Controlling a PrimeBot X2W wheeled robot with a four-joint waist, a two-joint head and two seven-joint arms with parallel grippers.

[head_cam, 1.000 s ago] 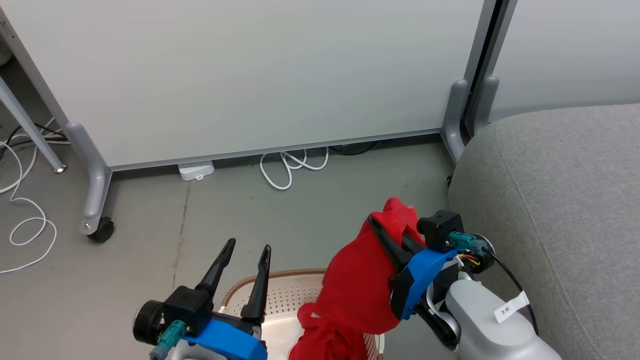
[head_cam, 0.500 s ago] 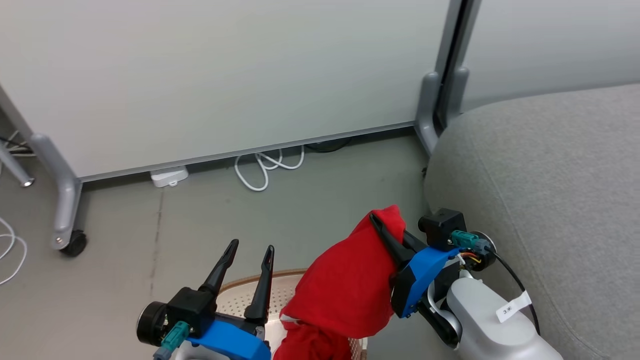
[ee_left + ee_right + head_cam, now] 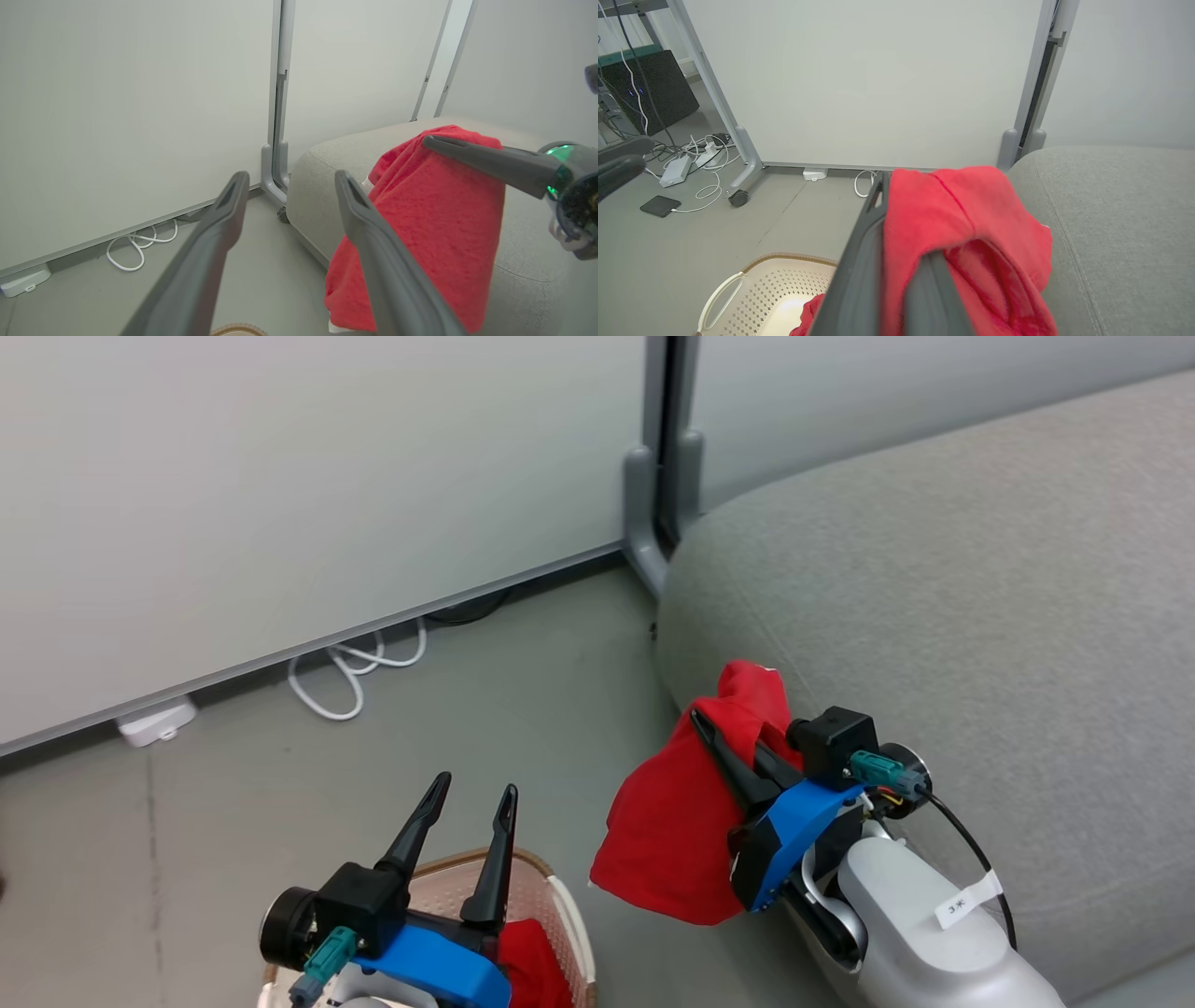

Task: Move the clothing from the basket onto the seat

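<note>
My right gripper (image 3: pixel 724 742) is shut on a red garment (image 3: pixel 677 821), which hangs in the air beside the front edge of the grey seat (image 3: pixel 934 607). The same garment (image 3: pixel 430 210) drapes over the right gripper's finger in the left wrist view, and it wraps both fingers as the red garment (image 3: pixel 966 233) in the right wrist view. A second red garment (image 3: pixel 530 959) lies in the cream basket (image 3: pixel 560 905) at the bottom. Above that basket my left gripper (image 3: pixel 474 795) is open and holds nothing. The basket (image 3: pixel 752 289) shows its white handle in the right wrist view.
A pale partition panel (image 3: pixel 280 476) on grey feet stands behind, with a white cable loop (image 3: pixel 350 667) and a white box (image 3: pixel 154 723) on the floor below it. In the right wrist view, cables, a power strip (image 3: pixel 677 170) and a dark flat device (image 3: pixel 659 206) lie at the left.
The camera has swung right, so the seat now takes up more of the picture. The red garment has come fully out of the basket and hangs closer to the seat's edge.
</note>
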